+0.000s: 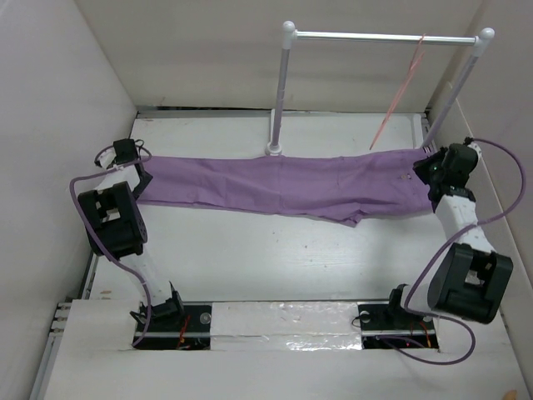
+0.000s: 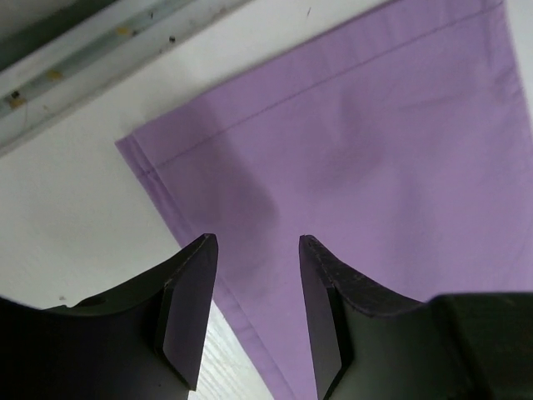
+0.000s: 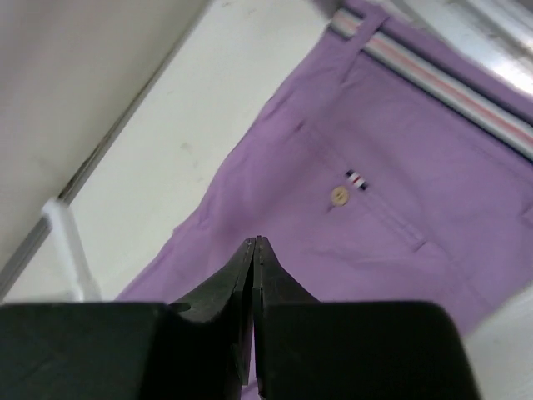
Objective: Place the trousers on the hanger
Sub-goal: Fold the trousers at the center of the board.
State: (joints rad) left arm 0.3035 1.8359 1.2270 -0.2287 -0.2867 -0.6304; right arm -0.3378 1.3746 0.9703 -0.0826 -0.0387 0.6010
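Note:
The purple trousers (image 1: pixel 283 185) lie flat and stretched across the table, leg ends at the left, waistband at the right. The thin pink hanger (image 1: pixel 400 92) hangs from the rack's silver crossbar, above the waist end. My left gripper (image 1: pixel 132 162) is open and empty over the corner of the leg hem (image 2: pixel 150 167), its jaws (image 2: pixel 256 242) apart above the cloth (image 2: pixel 375 150). My right gripper (image 1: pixel 437 171) is shut with nothing between its jaws (image 3: pixel 256 240), well above the seat of the trousers (image 3: pixel 400 233), near a pocket button (image 3: pixel 339 195) and the striped waistband (image 3: pixel 433 75).
The white-posted rack (image 1: pixel 375 37) stands at the back, its left post foot (image 1: pixel 273 150) touching the trousers' far edge. White walls close in the back and both sides. A metal rail (image 2: pixel 75 67) runs along the back edge.

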